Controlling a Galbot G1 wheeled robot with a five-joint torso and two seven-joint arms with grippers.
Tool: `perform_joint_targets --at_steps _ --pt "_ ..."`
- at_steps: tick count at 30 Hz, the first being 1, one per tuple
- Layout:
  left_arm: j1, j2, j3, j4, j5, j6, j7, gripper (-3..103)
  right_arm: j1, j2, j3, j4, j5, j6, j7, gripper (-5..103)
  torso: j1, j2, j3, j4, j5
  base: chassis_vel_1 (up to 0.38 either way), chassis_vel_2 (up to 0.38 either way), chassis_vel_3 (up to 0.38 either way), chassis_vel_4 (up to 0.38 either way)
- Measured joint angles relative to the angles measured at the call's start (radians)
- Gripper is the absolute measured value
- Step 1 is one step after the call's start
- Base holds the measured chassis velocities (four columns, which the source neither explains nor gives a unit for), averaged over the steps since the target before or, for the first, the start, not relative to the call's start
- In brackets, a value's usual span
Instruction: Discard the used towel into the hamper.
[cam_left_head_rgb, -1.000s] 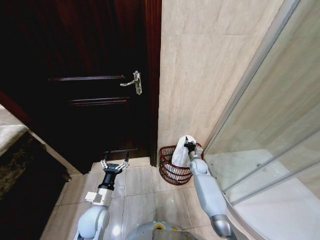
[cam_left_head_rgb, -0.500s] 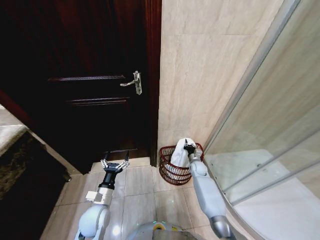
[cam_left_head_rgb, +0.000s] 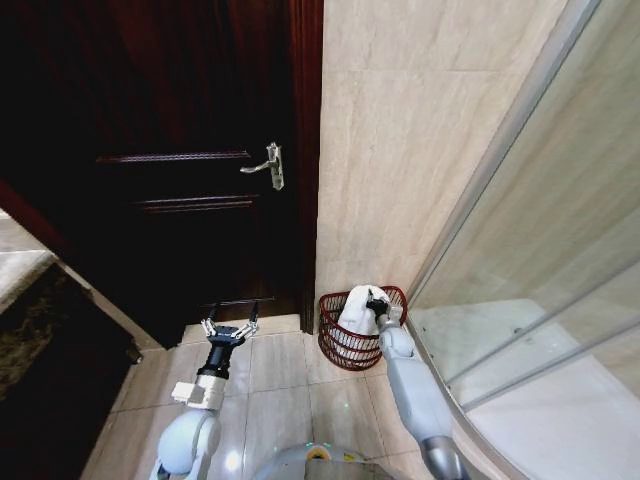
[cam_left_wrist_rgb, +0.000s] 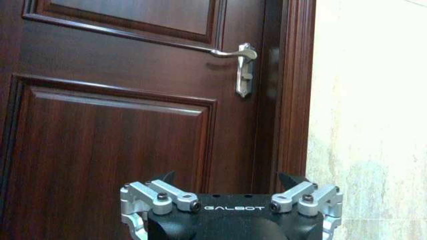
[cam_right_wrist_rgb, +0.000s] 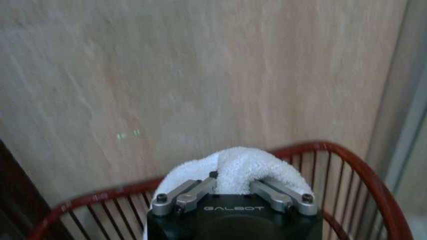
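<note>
Right gripper (cam_right_wrist_rgb: 233, 187), marked "GALBOT", pinches a white towel (cam_right_wrist_rgb: 241, 165) just above the red wire hamper (cam_right_wrist_rgb: 360, 175), whose rim curves below and around it. Left gripper (cam_left_head_rgb: 228, 327), fingers spread, hangs near the wooden door (cam_left_wrist_rgb: 120, 100).

Head cam: high, looking down; door (cam_left_head_rgb: 200, 150) at 11 o'clock, hamper (cam_left_head_rgb: 350, 330) below centre. Left wrist cam faces door, near. Right wrist cam: close over hamper, shared with head.
</note>
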Motion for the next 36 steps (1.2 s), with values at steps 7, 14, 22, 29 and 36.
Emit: perform_joint_targets --at_steps 7,14,22,29,36 --pt "0.001 0.001 -0.003 0.000 -0.003 -0.001 0.000 100 0.018 -0.010 0.009 -0.048 0.019 -0.078 0.006 4 0.000 0.001 0.001 0.0000 0.0000 0.000 0.000 0.000 0.000" --pt "-0.002 -0.002 0.000 0.000 0.000 -0.001 0.001 100 0.048 -0.019 0.007 -0.102 0.027 -0.124 0.006 4 0.001 0.002 0.001 -0.0001 -0.0001 0.000 0.000 0.000 0.000" --pt "-0.001 -0.005 -0.001 -0.002 -0.003 0.001 0.001 100 0.077 -0.024 0.005 -0.133 0.007 -0.202 0.001 4 0.001 0.002 0.001 -0.0001 -0.0001 0.000 0.000 0.000 0.000" --pt "-0.005 0.008 -0.003 0.014 -0.018 -0.001 0.001 100 0.067 -0.010 0.004 -0.117 -0.040 -0.146 0.000 16 0.001 0.003 0.002 0.0000 -0.0001 0.000 0.000 0.000 0.000" --pt "-0.015 0.007 0.002 0.017 -0.022 0.000 0.001 100 -0.006 -0.032 0.003 0.071 -0.069 -0.103 0.038 49 0.001 0.003 0.002 -0.0001 0.0000 0.000 0.000 0.000 0.000"
